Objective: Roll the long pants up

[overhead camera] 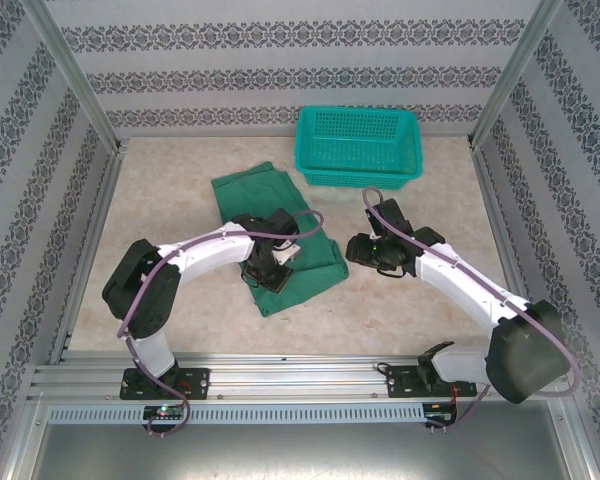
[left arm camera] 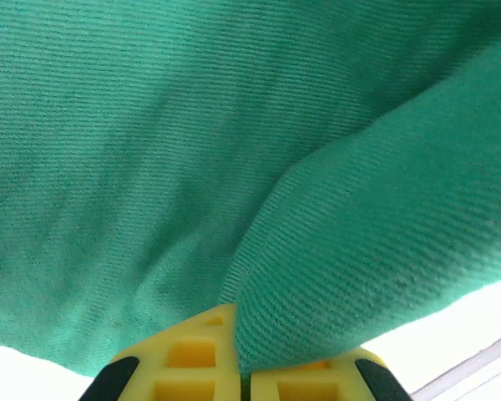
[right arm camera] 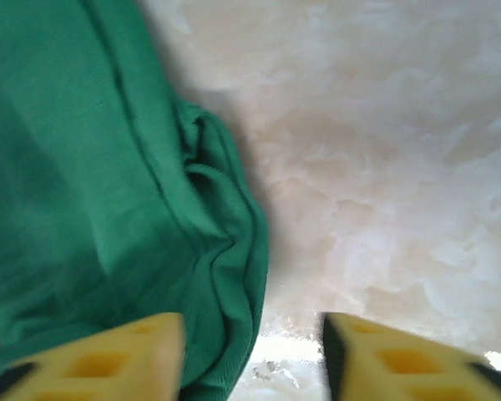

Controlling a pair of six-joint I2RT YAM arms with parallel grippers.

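- Centrally, left gripper [left arm camera: 242, 372]: yellow fingers [left arm camera: 192, 363] pressed together, clamping a raised fold of the long pants [left arm camera: 192, 150].
- Beside it, right gripper [right arm camera: 252, 359]: jaws apart, straddling the garment's bunched edge, one finger over cloth, the other over bare table [right arm camera: 384, 167].
- Long pants: mid-table, long axis running far-left to near-right.

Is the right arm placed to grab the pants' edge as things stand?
Likely yes: the right gripper is open at the long pants' folded edge, with nothing between them.
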